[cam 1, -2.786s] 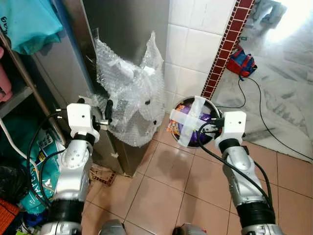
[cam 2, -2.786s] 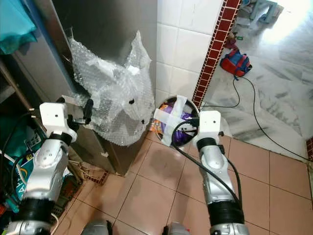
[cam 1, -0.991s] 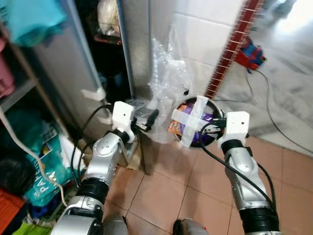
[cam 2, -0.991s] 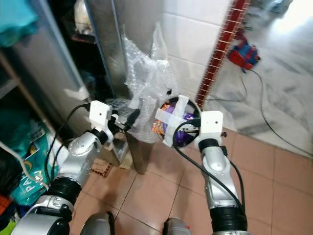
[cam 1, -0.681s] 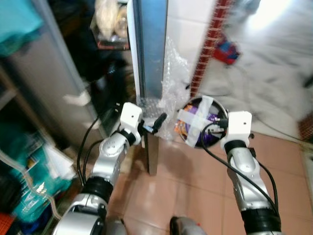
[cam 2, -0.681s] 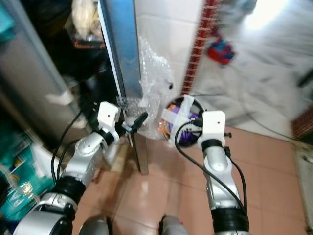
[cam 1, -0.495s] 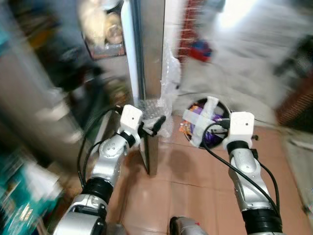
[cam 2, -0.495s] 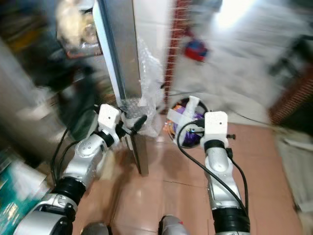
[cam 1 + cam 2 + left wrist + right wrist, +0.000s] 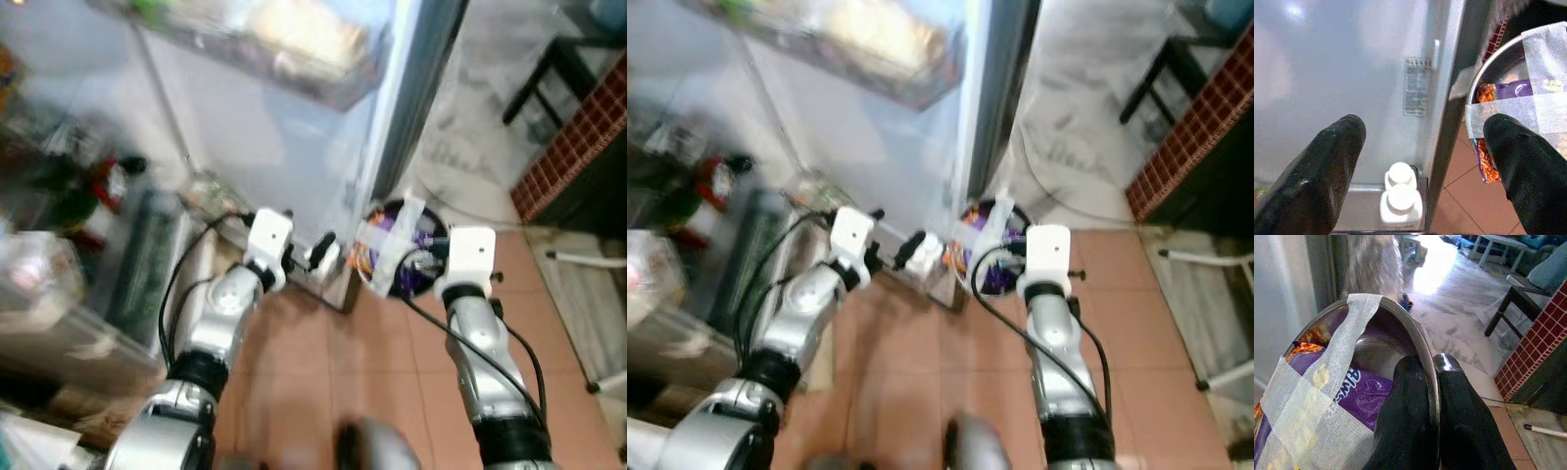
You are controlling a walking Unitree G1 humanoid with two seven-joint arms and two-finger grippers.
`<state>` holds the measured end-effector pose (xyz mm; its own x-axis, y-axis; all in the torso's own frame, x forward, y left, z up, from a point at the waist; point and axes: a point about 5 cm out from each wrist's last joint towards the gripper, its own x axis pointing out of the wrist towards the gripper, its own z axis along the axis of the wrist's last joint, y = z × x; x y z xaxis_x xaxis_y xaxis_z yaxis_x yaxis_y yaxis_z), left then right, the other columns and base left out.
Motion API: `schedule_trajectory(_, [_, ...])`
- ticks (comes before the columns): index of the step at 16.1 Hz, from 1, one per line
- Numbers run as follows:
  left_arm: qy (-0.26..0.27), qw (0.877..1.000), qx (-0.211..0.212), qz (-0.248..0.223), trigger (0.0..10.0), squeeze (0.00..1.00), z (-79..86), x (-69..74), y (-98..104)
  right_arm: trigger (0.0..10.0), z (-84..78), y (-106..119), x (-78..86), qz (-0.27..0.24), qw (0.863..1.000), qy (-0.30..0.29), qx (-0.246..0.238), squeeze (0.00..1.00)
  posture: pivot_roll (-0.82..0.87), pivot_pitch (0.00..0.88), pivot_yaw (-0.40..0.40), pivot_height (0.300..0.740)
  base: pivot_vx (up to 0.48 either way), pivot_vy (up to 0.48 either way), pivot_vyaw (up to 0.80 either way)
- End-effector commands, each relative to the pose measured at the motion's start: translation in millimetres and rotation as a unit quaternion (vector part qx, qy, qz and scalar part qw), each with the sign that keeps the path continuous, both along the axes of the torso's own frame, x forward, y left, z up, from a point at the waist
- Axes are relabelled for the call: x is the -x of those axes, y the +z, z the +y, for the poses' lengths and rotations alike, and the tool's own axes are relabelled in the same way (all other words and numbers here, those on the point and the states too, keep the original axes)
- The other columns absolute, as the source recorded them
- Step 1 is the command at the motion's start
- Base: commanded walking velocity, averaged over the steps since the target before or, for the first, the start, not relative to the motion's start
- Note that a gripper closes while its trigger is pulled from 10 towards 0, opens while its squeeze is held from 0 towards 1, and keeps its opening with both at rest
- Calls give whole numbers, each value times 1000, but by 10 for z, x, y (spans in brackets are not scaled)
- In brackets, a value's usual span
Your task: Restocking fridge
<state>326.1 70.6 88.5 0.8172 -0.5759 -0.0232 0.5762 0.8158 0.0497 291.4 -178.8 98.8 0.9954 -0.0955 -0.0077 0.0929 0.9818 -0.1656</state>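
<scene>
A steel bowl (image 9: 397, 257) with purple snack packets (image 9: 1352, 382) inside and a cross of white tape (image 9: 1322, 387) over it hangs above the floor. My right gripper (image 9: 1429, 364) is shut on its rim. The fridge door (image 9: 294, 147) stands open with its white inner face towards me. My left gripper (image 9: 318, 253) is open at the door's lower edge, and in the left wrist view that edge runs between its spread fingers (image 9: 1317, 181). Two white bottles (image 9: 1399, 196) stand in the door's bottom shelf. The eye views are blurred.
An upper door shelf (image 9: 284, 39) holds blurred food. Bottles and jars (image 9: 88, 196) sit at the left, too blurred to name. A dark chair (image 9: 554, 73) and a red-tiled wall (image 9: 578, 137) stand at the right. Tiled floor (image 9: 382, 392) lies in front.
The fridge door has swung from shut to wide open with my left gripper at its edge. The camera has turned, so the view has shifted. The right gripper keeps hold of the bowl.
</scene>
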Motion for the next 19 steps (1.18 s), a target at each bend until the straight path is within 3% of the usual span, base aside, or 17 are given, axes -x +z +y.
schedule_trajectory(1, [-8, 1000, -6, -5, 10000, 0, -68, 10, 4, 10000, -71, 40, 3, -9, 1000, -12, 2, 0, -4, 84, 1, 740, 0, 0, 0])
schedule_trajectory(7, [110, 994, -16, -7, 10000, 0, 427, 13, -64, 10000, -66, 45, -3, -13, 1000, -6, -2, 0, -2, 84, 6, 740, 0, 0, 0])
schedule_trajectory(13, [240, 971, -6, 4, 10000, 0, 1170, 401, -153, 10000, 5, 58, -25, -18, 999, 28, -14, 0, 25, 93, 9, 740, 0, 0, 203])
schedule_trajectory(16, [270, 963, 3, 4, 10000, 0, 1232, 480, -129, 10000, 51, 71, -61, -18, 999, 41, -24, 0, 37, 93, -2, 740, 0, -180, 750])
schedule_trajectory(19, [269, 963, 11, 5, 10000, 0, 1142, 456, -86, 10000, 83, 100, -81, -24, 998, 60, -21, 0, 31, 93, 0, 740, 279, -161, 750])
